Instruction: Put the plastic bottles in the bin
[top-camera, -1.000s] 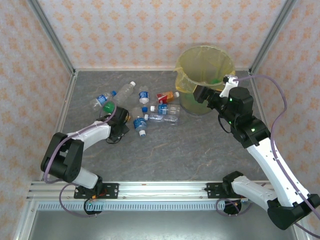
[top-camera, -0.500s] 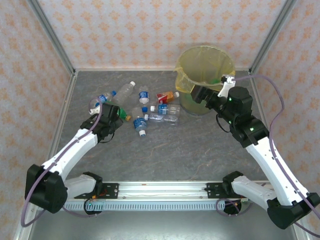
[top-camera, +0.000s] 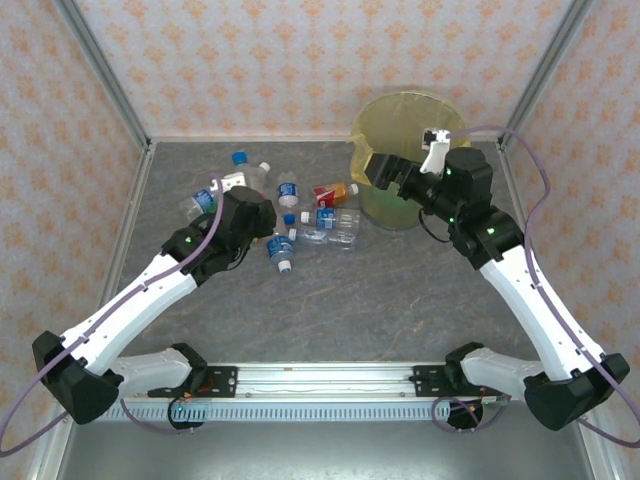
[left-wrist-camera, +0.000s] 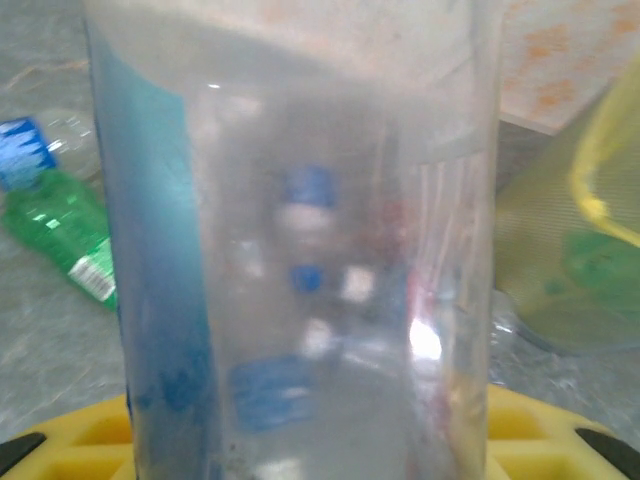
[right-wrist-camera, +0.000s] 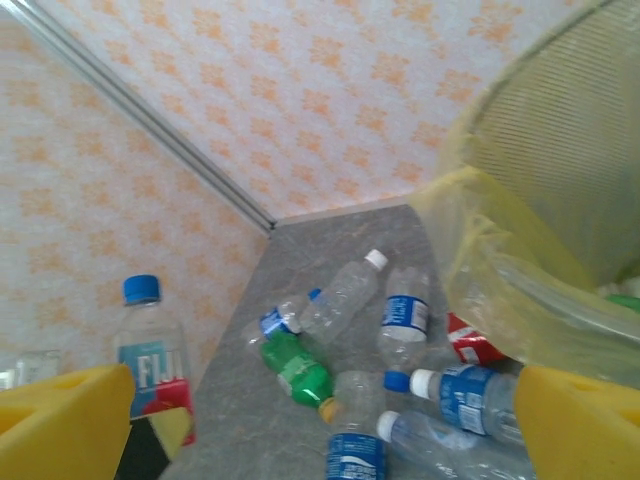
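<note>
Left gripper (top-camera: 238, 192) pinches upright Fiji bottle (right-wrist-camera: 150, 345) over loose bottles (top-camera: 322, 226), well left of yellow bin (top-camera: 405, 98); right gripper (top-camera: 376, 168) spread, empty, beside bin. Best: clear rim, release over centre

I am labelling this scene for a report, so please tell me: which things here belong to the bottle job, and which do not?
Belong to the job: Fiji bottle in the left gripper; green bottle; red-labelled bottle; blue-labelled clear bottles; yellow bin.

Merely there: patterned walls; metal frame post; metal rail at the near edge.
</note>
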